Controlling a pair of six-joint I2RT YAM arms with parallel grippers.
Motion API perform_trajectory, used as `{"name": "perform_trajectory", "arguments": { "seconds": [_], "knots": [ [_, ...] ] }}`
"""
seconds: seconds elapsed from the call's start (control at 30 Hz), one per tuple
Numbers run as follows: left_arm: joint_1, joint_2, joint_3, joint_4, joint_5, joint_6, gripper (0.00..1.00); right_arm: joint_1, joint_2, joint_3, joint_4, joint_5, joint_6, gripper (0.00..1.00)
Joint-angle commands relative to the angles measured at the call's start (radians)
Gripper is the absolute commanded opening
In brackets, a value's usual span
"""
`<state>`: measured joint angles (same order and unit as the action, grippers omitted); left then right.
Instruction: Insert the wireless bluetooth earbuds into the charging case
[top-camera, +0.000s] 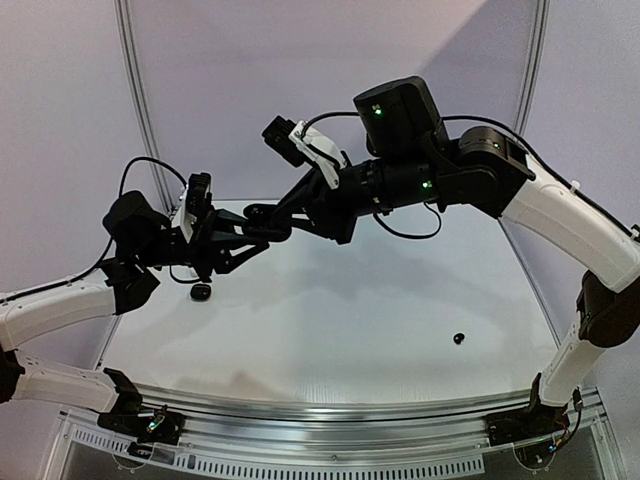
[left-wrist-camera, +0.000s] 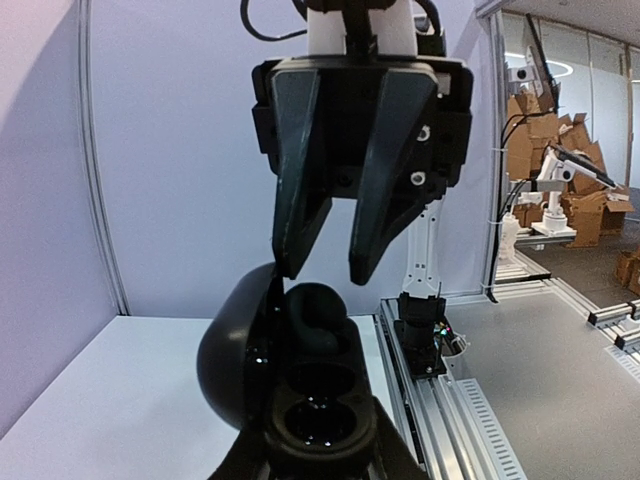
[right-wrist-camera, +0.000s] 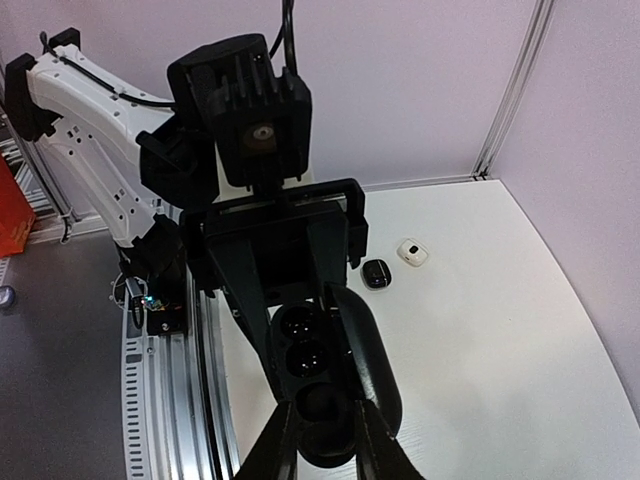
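Left gripper (left-wrist-camera: 318, 455) clenched the open case (right-wrist-camera: 310, 340), raised off the table (top-camera: 350, 320) so its wells faced the right gripper (left-wrist-camera: 330, 270) poised just above, jaws parted, nothing visibly between. One earbud sat in the case; the other lay on the table, well apart.

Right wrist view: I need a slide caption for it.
Left gripper presents the opened charging case to the right gripper, fingers parted.
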<state>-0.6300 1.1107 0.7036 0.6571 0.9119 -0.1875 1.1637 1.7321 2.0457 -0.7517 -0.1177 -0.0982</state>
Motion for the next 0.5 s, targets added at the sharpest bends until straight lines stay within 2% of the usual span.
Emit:
{"name": "perform_trajectory", "arguments": {
  "seconds": [0.0,0.47],
  "knots": [
    [-0.001,-0.013,-0.003,0.004,0.012,0.003,0.00,-0.007,0.033,0.034,-0.039,0.022,-0.012,0.21],
    [0.000,-0.011,-0.002,0.007,0.013,0.000,0.00,-0.007,0.045,0.065,-0.096,0.051,0.018,0.25]
  ]
}}
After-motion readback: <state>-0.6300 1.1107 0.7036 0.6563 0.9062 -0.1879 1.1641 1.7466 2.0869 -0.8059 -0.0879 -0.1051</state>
